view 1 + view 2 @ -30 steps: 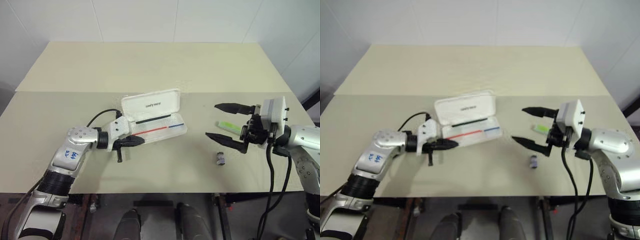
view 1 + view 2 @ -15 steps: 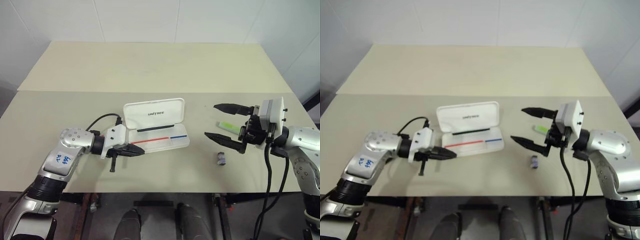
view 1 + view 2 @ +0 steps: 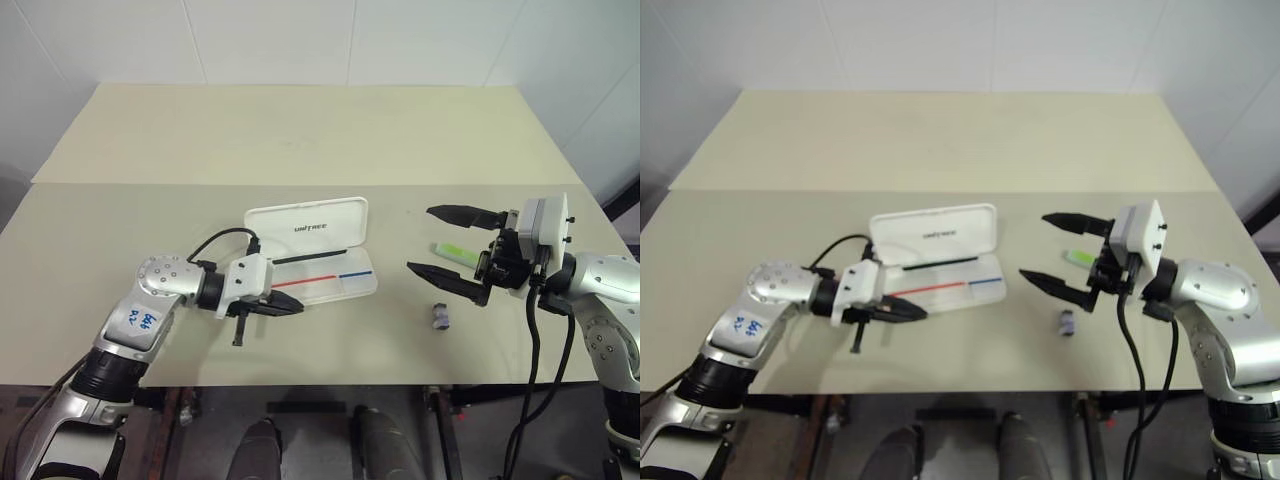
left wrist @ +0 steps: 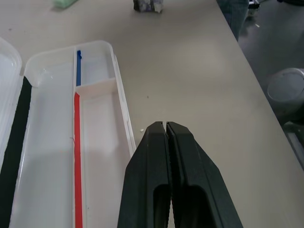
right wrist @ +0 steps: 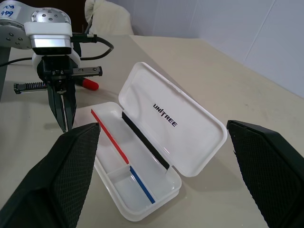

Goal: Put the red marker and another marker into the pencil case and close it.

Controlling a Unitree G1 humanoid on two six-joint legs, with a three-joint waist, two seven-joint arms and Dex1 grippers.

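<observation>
Two grippers over the table [image 3: 300, 130], and I start at the left. My left gripper [image 3: 297, 308] has its fingers pressed together on nothing, tips just beside the near left edge of the pencil case [image 3: 318, 250]. The red marker [image 5: 89, 84] lies on the table behind that gripper, its red end peeking out beside the wrist. The case sits open, lid tilted back on the far side, tray bare. Further right, a small grey object [image 3: 440, 318] rests near the front. My right gripper [image 3: 447, 245] hovers with fingers spread wide, gripping nothing, and the yellow-green highlighter [image 3: 455, 251] lies on the table between them.
</observation>
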